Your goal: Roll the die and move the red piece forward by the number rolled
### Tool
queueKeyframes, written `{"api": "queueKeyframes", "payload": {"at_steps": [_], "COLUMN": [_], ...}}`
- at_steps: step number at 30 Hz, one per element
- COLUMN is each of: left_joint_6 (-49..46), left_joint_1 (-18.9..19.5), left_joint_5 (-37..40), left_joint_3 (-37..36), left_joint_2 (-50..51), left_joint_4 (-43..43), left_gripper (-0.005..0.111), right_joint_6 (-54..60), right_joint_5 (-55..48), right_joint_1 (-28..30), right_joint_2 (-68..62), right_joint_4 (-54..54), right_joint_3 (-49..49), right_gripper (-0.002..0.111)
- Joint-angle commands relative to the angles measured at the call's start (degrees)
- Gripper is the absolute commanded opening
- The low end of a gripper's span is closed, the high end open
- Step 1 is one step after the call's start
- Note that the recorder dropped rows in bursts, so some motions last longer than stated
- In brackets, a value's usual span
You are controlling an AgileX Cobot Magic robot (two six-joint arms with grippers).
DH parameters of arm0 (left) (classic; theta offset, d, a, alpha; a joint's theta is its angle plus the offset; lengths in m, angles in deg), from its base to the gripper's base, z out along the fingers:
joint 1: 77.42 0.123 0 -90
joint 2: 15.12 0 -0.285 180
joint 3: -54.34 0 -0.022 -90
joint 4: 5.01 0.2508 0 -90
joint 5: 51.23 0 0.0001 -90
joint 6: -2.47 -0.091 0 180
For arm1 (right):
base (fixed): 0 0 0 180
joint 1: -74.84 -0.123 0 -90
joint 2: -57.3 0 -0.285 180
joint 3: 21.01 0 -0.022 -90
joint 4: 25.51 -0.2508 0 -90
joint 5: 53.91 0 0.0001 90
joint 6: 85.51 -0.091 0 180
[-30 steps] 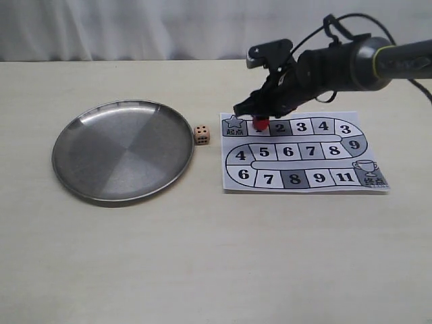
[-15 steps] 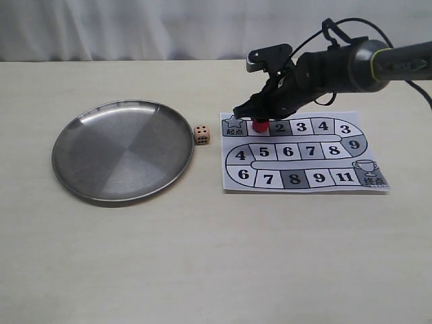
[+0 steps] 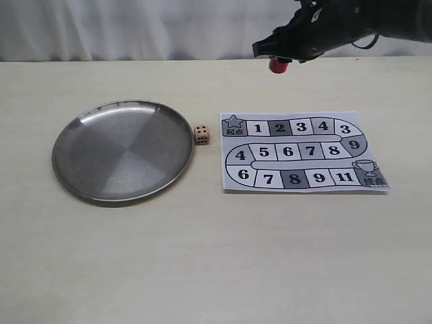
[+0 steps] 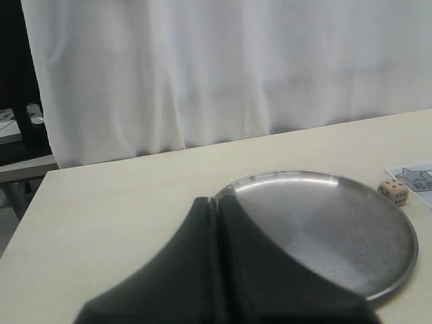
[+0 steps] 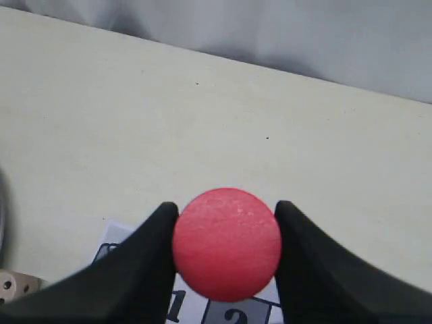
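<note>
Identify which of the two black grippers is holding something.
The right gripper: it clamps the small bright red cylindrical piece in the air. The left gripper is shut and empty.

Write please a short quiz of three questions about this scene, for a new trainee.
1. True or false: the red piece stands on square 1 of the board.
2. Where does the die lie? A: on the table, between the plate and the board. B: in the plate. C: on the board.
3. Fill in: the right gripper is shut on the ____.
Key: 1 false; 2 A; 3 red piece.
</note>
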Motion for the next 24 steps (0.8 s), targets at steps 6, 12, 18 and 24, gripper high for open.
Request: {"api": "queueKeyframes", "payload": {"at_steps": [6,12,18,24], "left_joint_6": [0.05,0.05,0.05,0.05], "left_joint_1": [-0.48,-0.48,-0.48,-0.48], "left_joint_5": [-0.52,-0.52,-0.52,-0.52], "left_joint_3": [-0.10,-0.10,-0.10,-0.10], "left_joint_2": [-0.06,-0.06,-0.06,-0.06], "left_joint_4": [-0.13,-0.13,-0.13,-0.13], "left_gripper": [0.000,0.000,0.000,0.000], "right_joint_6": [0.17,0.17,0.17,0.01], "right_joint_5": [-0.35,-1.85,-2.69,-2.69], "right_joint_1": [0.31,0.31,0.47,3.85], "right_joint_2": [-12.44,-13.84,-5.02,2.98], "right_joint_4": [1.44,1.44,1.68,3.04], "right_joint_3": [0.60,0.60,0.60,0.60], "right_gripper": [0.005,0.005,0.005,0.005]}}
